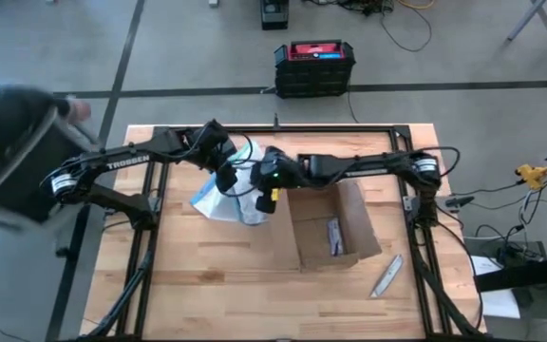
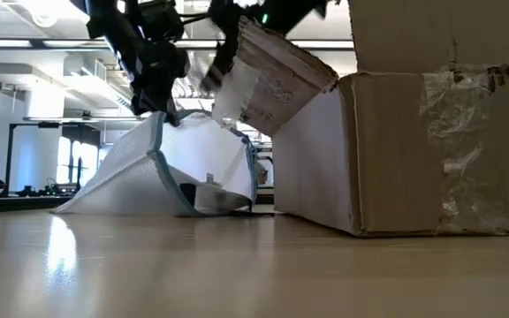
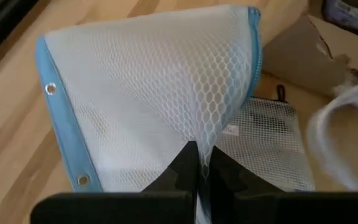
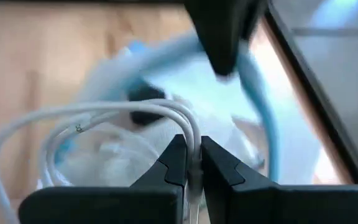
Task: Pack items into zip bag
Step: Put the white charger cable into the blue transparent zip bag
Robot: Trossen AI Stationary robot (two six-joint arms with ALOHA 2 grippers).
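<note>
Wooden tabletop, with the cardboard box [image 1: 329, 228] as anchor: just beside its open flap the zip bag [image 1: 224, 201] is tented up, pinched by the left gripper [image 3: 199, 163]. The right gripper [image 4: 190, 163], close above the bag, nips a whitish looped item [image 4: 92, 124]. Likely trouble: the loop catching the bag's blue edge, or the thin mesh slipping free. "TROSSEN" reads on the left arm [image 1: 126, 160].

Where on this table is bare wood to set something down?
Free: the near strip in front of the cardboard box, left of the grey tool, and the left edge. Crowded: the middle, where both claws hold things over the zip bag.
</note>
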